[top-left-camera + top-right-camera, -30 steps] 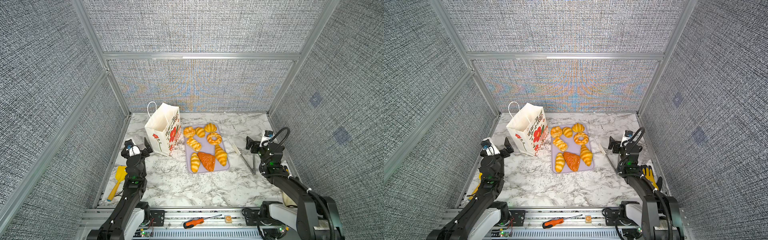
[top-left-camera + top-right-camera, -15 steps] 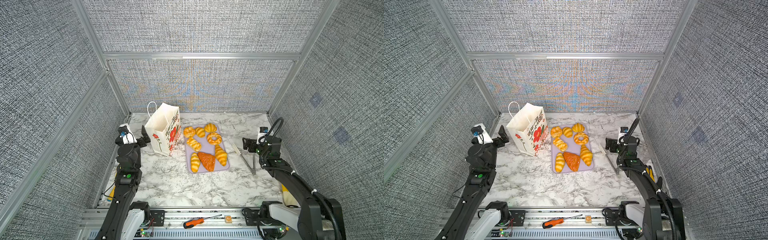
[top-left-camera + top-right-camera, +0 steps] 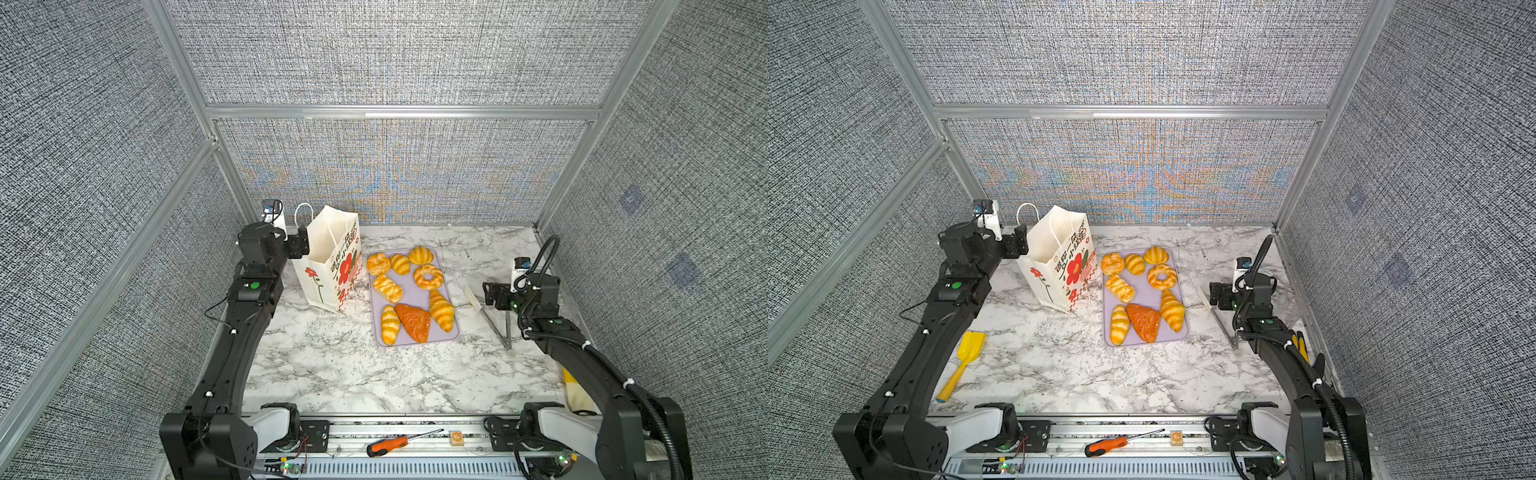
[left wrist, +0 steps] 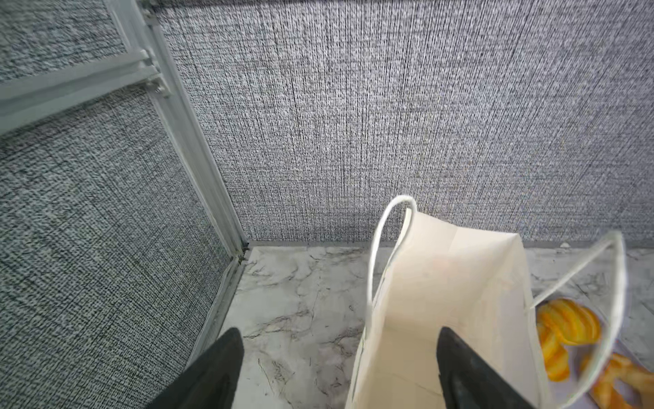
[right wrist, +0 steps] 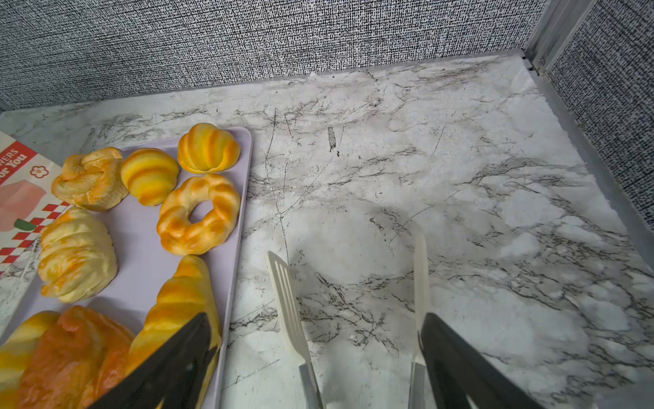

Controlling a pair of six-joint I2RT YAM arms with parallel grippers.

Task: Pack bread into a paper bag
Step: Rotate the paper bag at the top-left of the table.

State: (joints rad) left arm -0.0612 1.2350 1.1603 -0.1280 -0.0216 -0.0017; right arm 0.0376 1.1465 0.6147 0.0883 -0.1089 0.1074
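Nothing packed yet: all eight pieces of bread [image 3: 428, 276] lie on the lilac tray [image 5: 141, 248] beside the right gripper [image 5: 315, 317], whose wide jaws flank the tongs [image 5: 286, 301]. The left gripper [image 4: 338, 333], also wide, is at the rim of the upright paper bag [image 4: 442, 283]

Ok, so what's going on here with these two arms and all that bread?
A two-armed robot is setting up to pack bread into a bag. The left gripper is open at the rim of the paper bag. The right gripper is open over the tongs lying on the table beside the lilac tray. All eight pieces of bread lie on the tray.
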